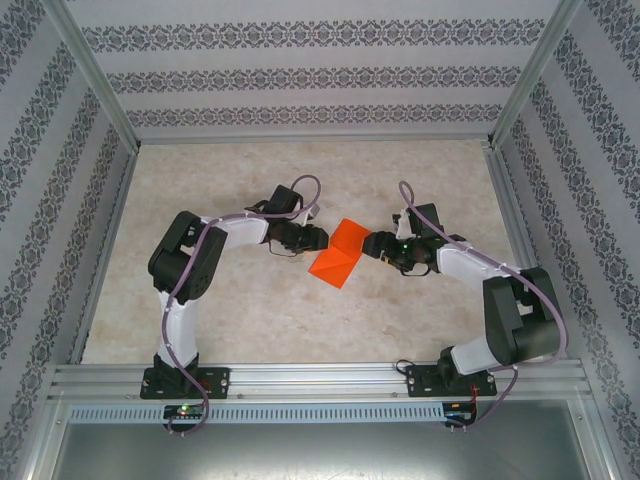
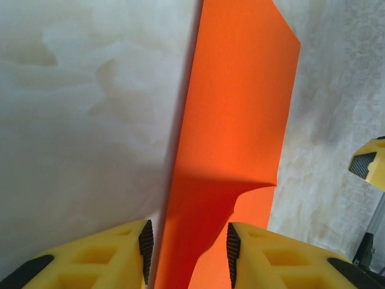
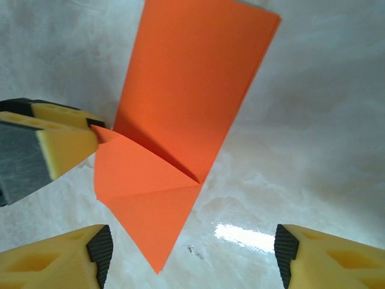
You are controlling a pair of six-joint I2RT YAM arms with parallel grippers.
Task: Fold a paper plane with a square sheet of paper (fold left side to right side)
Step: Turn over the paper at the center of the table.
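Note:
The square sheet of paper (image 1: 342, 252) is bright orange and lies folded on the marbled table, mid-way between the two arms. In the left wrist view the paper (image 2: 234, 108) runs as a long strip away from my left gripper (image 2: 189, 241), whose jaws stand apart with a raised flap between them and neither pad pressing it. From above, my left gripper (image 1: 318, 240) is at the paper's left edge. My right gripper (image 3: 191, 250) is wide open over the paper's (image 3: 186, 90) pointed end, which lies nearer its left finger. Seen from above, my right gripper (image 1: 375, 245) sits at the paper's right edge.
A yellow finger of the left gripper (image 3: 60, 144) touches the flap's corner in the right wrist view. The right gripper's finger (image 2: 370, 168) shows at the edge of the left wrist view. Patterned walls (image 1: 60, 200) and metal rails enclose the marbled table (image 1: 250, 310).

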